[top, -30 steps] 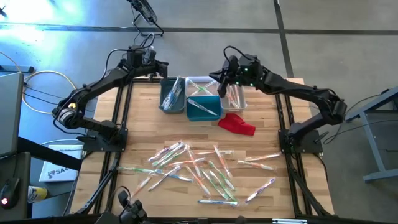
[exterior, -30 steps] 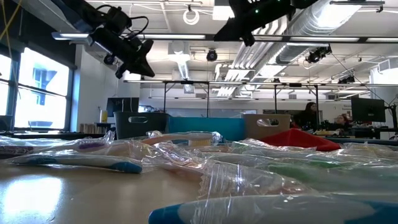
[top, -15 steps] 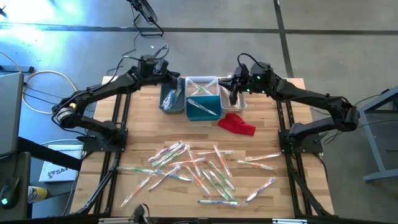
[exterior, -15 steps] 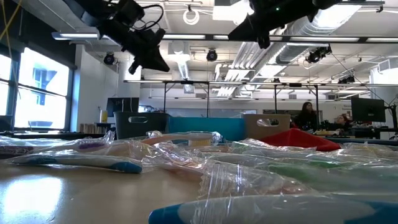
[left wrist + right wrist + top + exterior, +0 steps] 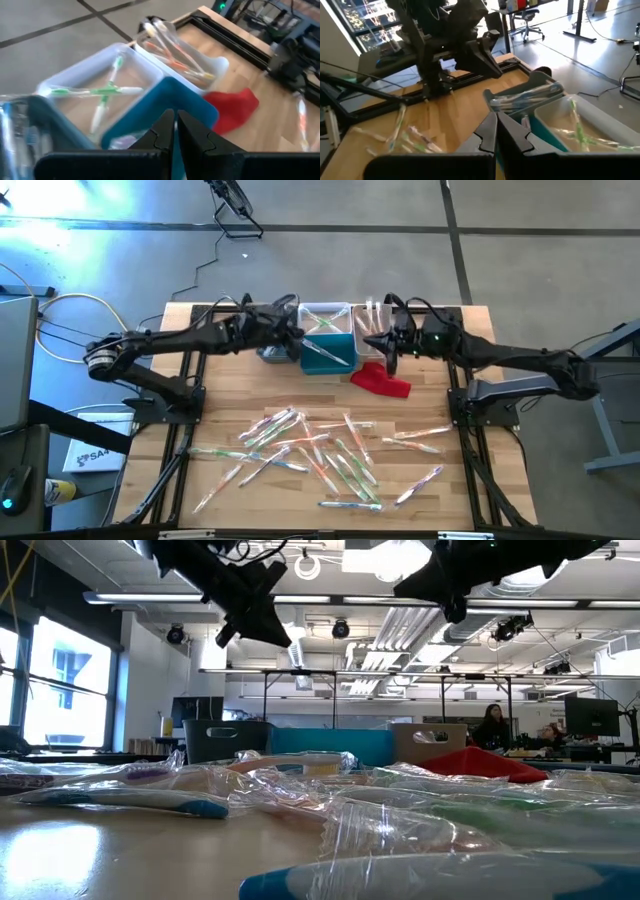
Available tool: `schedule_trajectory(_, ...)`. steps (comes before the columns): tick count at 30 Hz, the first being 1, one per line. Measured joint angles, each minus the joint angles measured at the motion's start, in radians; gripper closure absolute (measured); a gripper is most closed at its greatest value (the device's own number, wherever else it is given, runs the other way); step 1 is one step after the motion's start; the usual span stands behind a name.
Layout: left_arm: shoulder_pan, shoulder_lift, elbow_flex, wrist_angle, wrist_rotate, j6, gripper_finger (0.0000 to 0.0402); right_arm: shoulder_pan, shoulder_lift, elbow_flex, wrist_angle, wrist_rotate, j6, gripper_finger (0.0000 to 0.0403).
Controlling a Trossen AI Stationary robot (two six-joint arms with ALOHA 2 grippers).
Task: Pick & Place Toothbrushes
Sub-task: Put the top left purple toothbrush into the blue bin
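Observation:
Many wrapped toothbrushes (image 5: 320, 455) lie scattered on the near half of the wooden table. More toothbrushes lie in the bins at the far edge: green ones in a white bin (image 5: 100, 92), orange ones in another white bin (image 5: 180, 55), and some in the grey bin (image 5: 530, 97). My left gripper (image 5: 298, 340) hangs shut and empty above the grey and teal bins; in its wrist view the fingers (image 5: 175, 135) are together over the teal bin (image 5: 165, 105). My right gripper (image 5: 375, 345) hangs shut and empty above the bins' right end, near the red cloth (image 5: 382, 380).
The bins stand side by side at the far middle of the table, the teal one (image 5: 328, 352) nearest. The red cloth lies just right of it. Black frame rails run along both sides of the table (image 5: 230, 395). People sit in the room behind (image 5: 492, 725).
My left gripper has swung toward the table's right edge and a little nearer, from beyond the grey bin to above the bins. My right gripper has drawn back toward the near and right edges and sunk a little, off the far white bin. Both have rolled slightly.

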Motion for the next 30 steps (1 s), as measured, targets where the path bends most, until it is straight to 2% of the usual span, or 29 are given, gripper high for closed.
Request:
schedule_trajectory(7,-0.134,0.000,0.000,-0.004,-0.033,-0.067,0.0382,0.121,-0.053,-0.049,-0.003,0.122,0.001,0.0400)
schedule_trajectory(13,-0.230,0.000,0.000,-0.040,-0.089,-0.142,0.0382,0.202,-0.054,-0.050,-0.001,0.166,0.001,0.0399)
schedule_trajectory(30,-0.472,0.000,0.000,-0.496,-0.137,-0.594,0.0382,0.349,-0.054,-0.050,0.000,0.347,0.001,0.0399)
